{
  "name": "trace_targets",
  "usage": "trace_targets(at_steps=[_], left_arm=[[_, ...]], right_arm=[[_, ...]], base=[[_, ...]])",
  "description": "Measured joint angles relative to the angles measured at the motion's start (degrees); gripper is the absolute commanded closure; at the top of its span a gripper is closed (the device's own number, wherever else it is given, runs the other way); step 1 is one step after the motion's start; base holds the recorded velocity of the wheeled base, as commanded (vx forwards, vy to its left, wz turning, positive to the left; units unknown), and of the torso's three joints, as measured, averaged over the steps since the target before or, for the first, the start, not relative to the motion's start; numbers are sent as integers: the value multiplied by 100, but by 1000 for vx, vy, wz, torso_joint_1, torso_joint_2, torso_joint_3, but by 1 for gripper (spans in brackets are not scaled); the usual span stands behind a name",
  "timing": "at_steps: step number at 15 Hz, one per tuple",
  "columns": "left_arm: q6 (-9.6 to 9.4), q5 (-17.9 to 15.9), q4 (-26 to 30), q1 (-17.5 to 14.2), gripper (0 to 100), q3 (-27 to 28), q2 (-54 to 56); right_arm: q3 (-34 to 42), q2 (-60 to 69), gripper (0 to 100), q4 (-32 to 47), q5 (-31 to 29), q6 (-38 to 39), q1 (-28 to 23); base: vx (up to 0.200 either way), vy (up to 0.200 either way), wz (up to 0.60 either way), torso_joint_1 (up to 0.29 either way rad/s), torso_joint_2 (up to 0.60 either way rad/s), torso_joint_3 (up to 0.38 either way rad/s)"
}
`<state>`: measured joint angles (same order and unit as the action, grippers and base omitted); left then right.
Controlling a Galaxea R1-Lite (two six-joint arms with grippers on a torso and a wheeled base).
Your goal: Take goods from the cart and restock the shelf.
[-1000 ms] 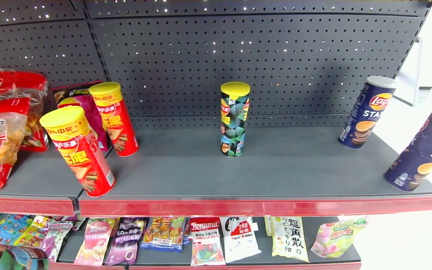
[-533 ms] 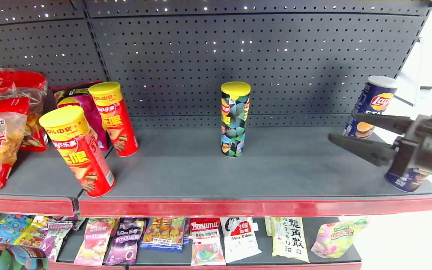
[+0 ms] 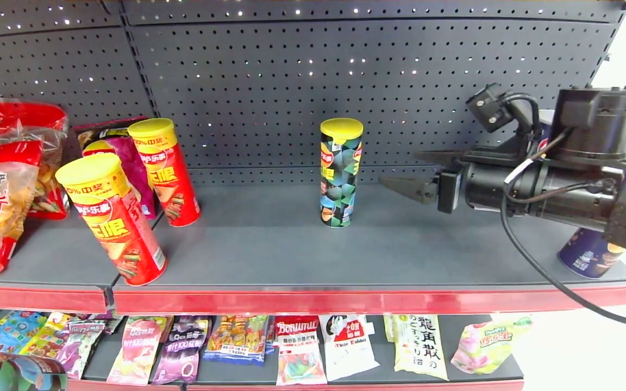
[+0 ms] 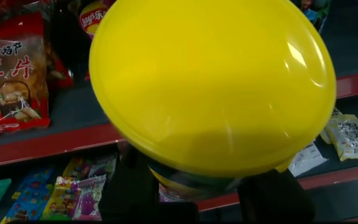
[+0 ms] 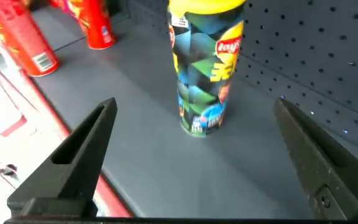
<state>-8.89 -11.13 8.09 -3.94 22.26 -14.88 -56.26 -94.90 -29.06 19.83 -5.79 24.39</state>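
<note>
In swept the right pincer [image 3: 400, 167] from the right, spread wide and levelled at the patterned crisp can [image 3: 340, 174] standing mid-way along the shelf [image 3: 378, 255], while the left pincer [image 4: 204, 200] gripped a yellow-lidded can [image 4: 210, 81] awaiting placement.

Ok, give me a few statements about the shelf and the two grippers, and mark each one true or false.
1. The right gripper is open. True.
2. The patterned can lies on its side. False: it stands upright on the upper shelf.
3. The left gripper holds a yellow-lidded can. True.
4. The lower shelf holds cans. False: flat packets lie there.
5. The front red can stands to the right of the patterned can. False: it stands to its left, near the shelf's front edge.
</note>
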Motion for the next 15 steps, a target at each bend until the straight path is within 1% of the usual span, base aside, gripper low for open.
trace_targets(at_steps=[5,8,11,15], left_arm=[[-30,13,0,0,100,1,-2],[-33,13,0,0,100,1,-2],[-33,13,9,2,100,-11,1],[-35,13,6,0,100,-16,0]], right_arm=[[-719,-761,0,0,-284,2,167],[-942,-1045,0,-5,-366,49,278],[-1235,-1275,0,-5,-621,82,306],[-1626,-1529,0,-2,-769,205,405]], base=[[0,0,0,0,0,0],[0,0,0,0,0,0],[0,0,0,0,0,0],[0,0,0,0,0,0]])
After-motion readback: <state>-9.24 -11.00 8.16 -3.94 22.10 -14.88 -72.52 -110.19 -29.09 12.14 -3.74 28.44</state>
